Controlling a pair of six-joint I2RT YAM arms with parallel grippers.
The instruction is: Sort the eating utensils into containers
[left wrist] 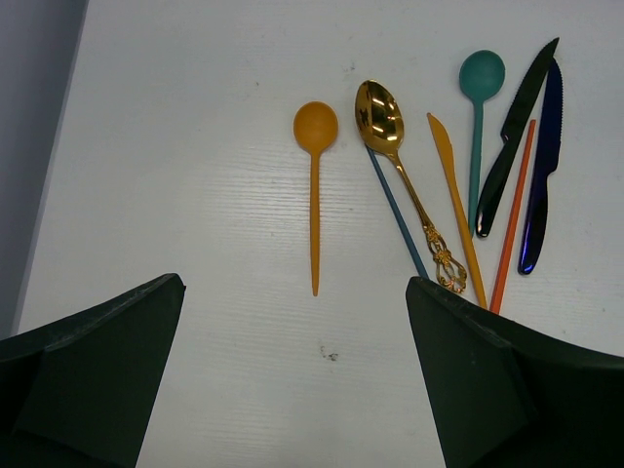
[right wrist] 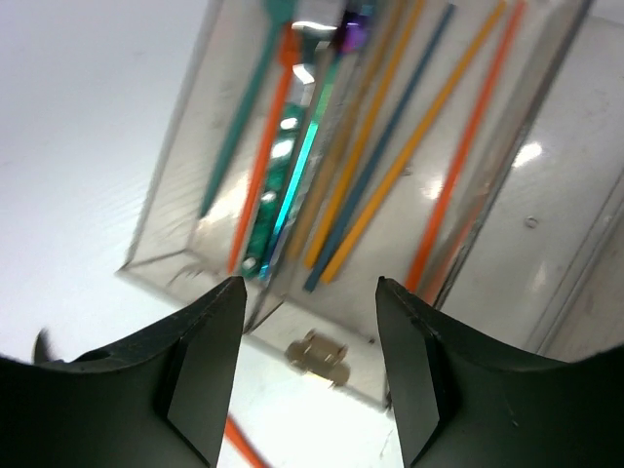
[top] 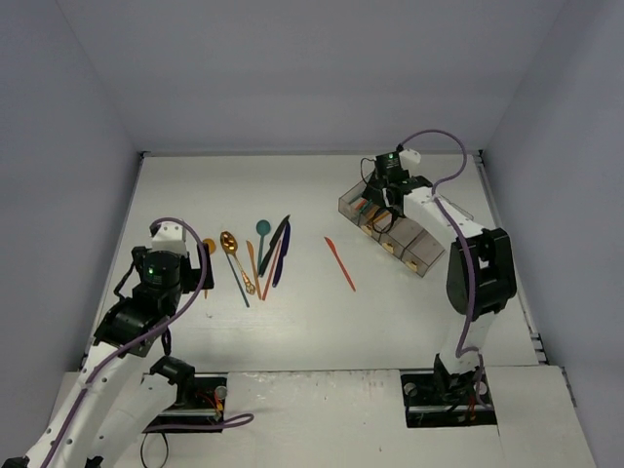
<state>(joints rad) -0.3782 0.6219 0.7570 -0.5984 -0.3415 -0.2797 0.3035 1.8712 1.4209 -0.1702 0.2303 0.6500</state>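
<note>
Eight utensils point(top: 255, 259) lie fanned out on the white table point(top: 292, 327), left of its middle and just beyond the left gripper point(left wrist: 294, 322). That gripper hovers above the bare tabletop with its jaws spread wide and nothing between them.

From left to right, the left wrist view shows:
- An orange spoon point(left wrist: 314, 129) lies a little apart from the rest, bowl at the far end.
- A gold spoon point(left wrist: 380, 113) with an ornate handle lies across a thin blue handle point(left wrist: 395, 210).
- A yellow-orange knife point(left wrist: 448, 175) comes next.
- A teal spoon point(left wrist: 482, 74) follows it.
- A black knife point(left wrist: 517, 127) lies to the right of the teal spoon.
- A thin orange handle point(left wrist: 514, 210) lies close beside the black knife.
- A navy knife point(left wrist: 546, 156) with a serrated edge is the rightmost.

The last five lie close together, their near ends converging.

One more orange knife point(top: 339, 263) lies alone on the table, between this group and the containers point(top: 421, 255).

The containers stand in a slanting row on the right side, running from far left to near right. The right gripper point(right wrist: 310, 292) hangs over the far-left end of that row. Its jaws are parted and hold nothing.

Below it, through the smoky clear walls, lie several long handles:
- A teal handle point(right wrist: 239, 127) and an orange handle point(right wrist: 261, 166) are on the left.
- Yellow-orange handles point(right wrist: 390, 166) and a blue handle point(right wrist: 375, 185) are further right.
- Another orange handle point(right wrist: 463, 146) lies along a wall.

I cannot tell exactly which compartment each one is in. A small metal clasp point(right wrist: 322, 353) sits at the near wall of the bins.
</note>
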